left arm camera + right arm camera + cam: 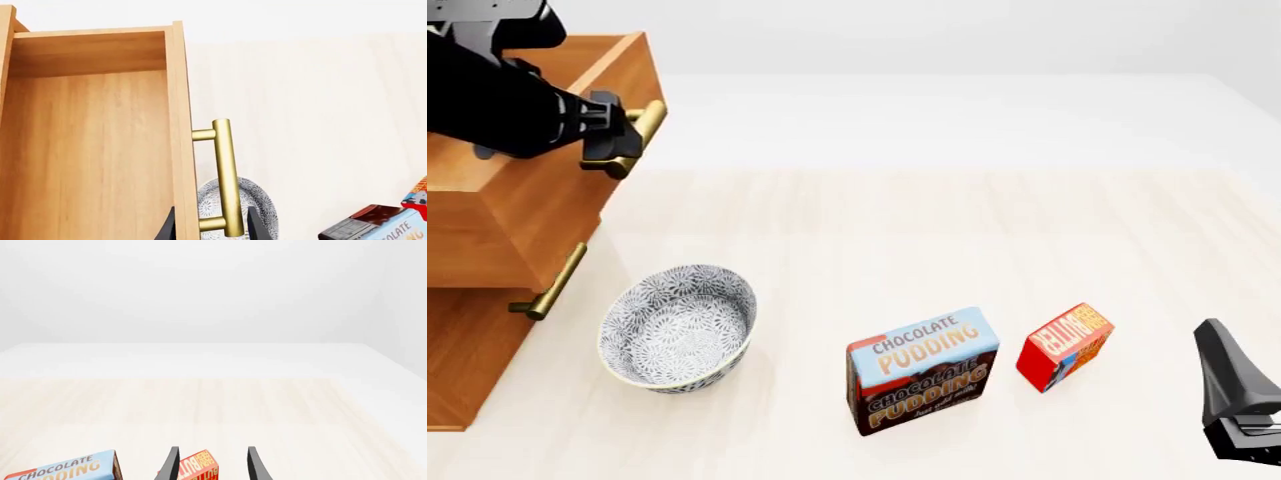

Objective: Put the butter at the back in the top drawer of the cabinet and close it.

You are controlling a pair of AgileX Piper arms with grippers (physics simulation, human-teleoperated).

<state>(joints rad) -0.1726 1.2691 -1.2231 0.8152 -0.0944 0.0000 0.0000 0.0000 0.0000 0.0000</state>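
The cabinet [467, 370] stands at the far left, its top drawer [607, 70] pulled out and showing a bare wooden inside [87, 150]. My left gripper [614, 142] is at the drawer's brass handle [225, 175]. It is open [210, 227], with one finger on each side of the drawer front and handle. The butter [1065, 347], a small red box, lies on the table to the right of the pudding box. My right gripper [1232, 395] is open, low at the front right, to the right of the butter. In the right wrist view the butter [199, 467] shows between its fingers.
A patterned bowl [681, 325] sits on the table just in front of the cabinet, below the open drawer. The brown-and-blue Chocolate Pudding box [924, 370] stands between the bowl and the butter. A lower drawer's handle [554, 282] sticks out near the bowl.
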